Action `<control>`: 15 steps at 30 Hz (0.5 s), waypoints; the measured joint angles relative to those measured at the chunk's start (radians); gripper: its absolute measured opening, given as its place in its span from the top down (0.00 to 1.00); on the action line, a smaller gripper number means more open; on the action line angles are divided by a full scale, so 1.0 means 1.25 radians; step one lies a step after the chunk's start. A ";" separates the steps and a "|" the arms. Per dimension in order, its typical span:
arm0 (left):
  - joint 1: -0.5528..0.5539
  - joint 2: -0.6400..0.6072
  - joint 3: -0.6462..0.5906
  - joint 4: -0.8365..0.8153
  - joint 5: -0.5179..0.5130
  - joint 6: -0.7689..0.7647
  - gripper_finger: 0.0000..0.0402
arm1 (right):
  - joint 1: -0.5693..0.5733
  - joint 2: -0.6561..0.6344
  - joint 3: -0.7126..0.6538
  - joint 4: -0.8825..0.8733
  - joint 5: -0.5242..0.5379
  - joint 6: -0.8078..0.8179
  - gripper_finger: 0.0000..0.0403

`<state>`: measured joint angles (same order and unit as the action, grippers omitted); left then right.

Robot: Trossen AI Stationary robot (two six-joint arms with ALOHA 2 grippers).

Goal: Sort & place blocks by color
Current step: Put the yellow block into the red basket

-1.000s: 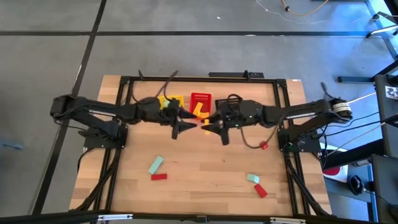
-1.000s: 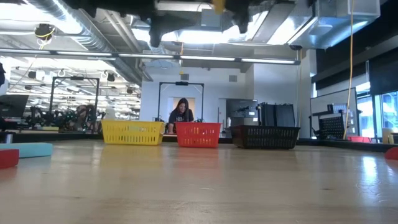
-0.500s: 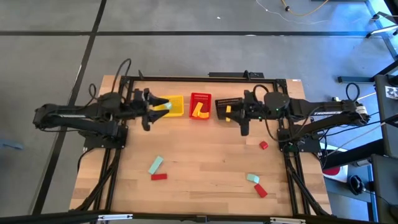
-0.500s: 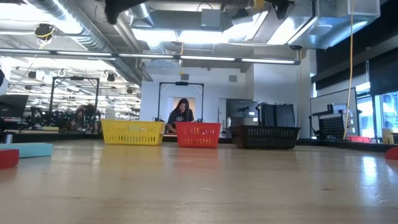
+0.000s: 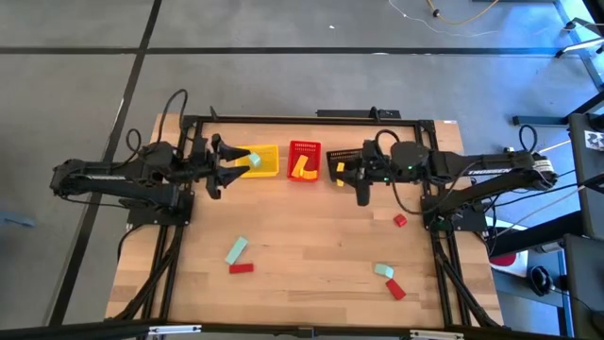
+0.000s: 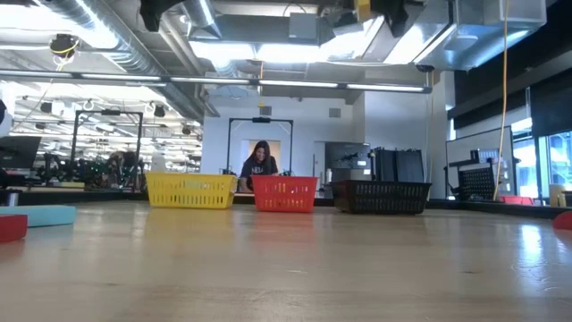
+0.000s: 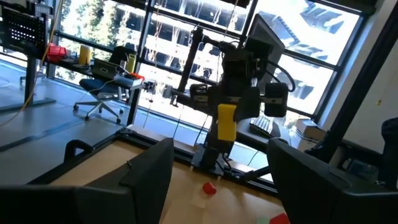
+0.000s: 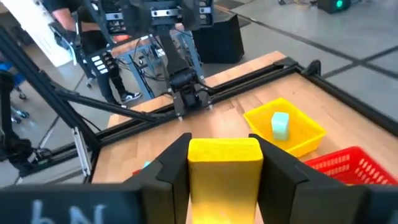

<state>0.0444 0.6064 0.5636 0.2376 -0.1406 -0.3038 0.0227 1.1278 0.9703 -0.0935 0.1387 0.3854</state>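
Note:
My right gripper (image 5: pixel 351 174) is shut on a yellow block (image 8: pixel 224 158), high over the near edge of the black basket (image 5: pixel 345 161); that block (image 7: pixel 227 121) also shows in the left wrist view. My left gripper (image 5: pixel 219 162) is open and empty, held high just left of the yellow basket (image 5: pixel 264 161). A teal block (image 5: pixel 253 161) lies in the yellow basket and a yellow block (image 5: pixel 302 168) in the red basket (image 5: pixel 303 153). On the table lie a teal block (image 5: pixel 236 249), a red block (image 5: pixel 242 268), another teal block (image 5: pixel 383 271) and another red block (image 5: pixel 395 289). My right gripper pinches the yellow block between its two fingers (image 8: pixel 177 165), which lie on its two side faces (image 8: pixel 194 163). The fingers come roughly level from the table's right. The block is lifted clear, far above the table, and stands upright in the left wrist view.
The three baskets stand in a row at the far edge: yellow (image 6: pixel 190 190), red (image 6: pixel 284 193), black (image 6: pixel 382 195). A small red piece (image 5: pixel 400 221) lies near the right arm's base. A person (image 6: pixel 261 165) is in the room beyond. Black frame rails run along the table's sides.
Both grippers stood close together over the table's middle a second ago. The left one has drawn back toward the left edge, beside the yellow basket. The right one has carried the yellow block toward the right and far side, over the black basket.

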 joint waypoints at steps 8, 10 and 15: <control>0.000 0.000 0.000 0.008 0.000 0.000 0.38 | -0.049 0.164 0.000 0.126 0.000 0.027 0.68; 0.000 0.000 0.000 0.009 -0.004 0.000 0.38 | -0.074 0.213 0.000 0.145 0.002 0.027 0.68; 0.000 0.001 0.000 0.009 -0.020 0.000 0.38 | -0.132 0.336 0.001 0.214 0.039 0.048 0.68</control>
<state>0.0444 0.6071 0.5636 0.2489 -0.1661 -0.3035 -0.1422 1.5483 0.9709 0.1745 0.1870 0.4451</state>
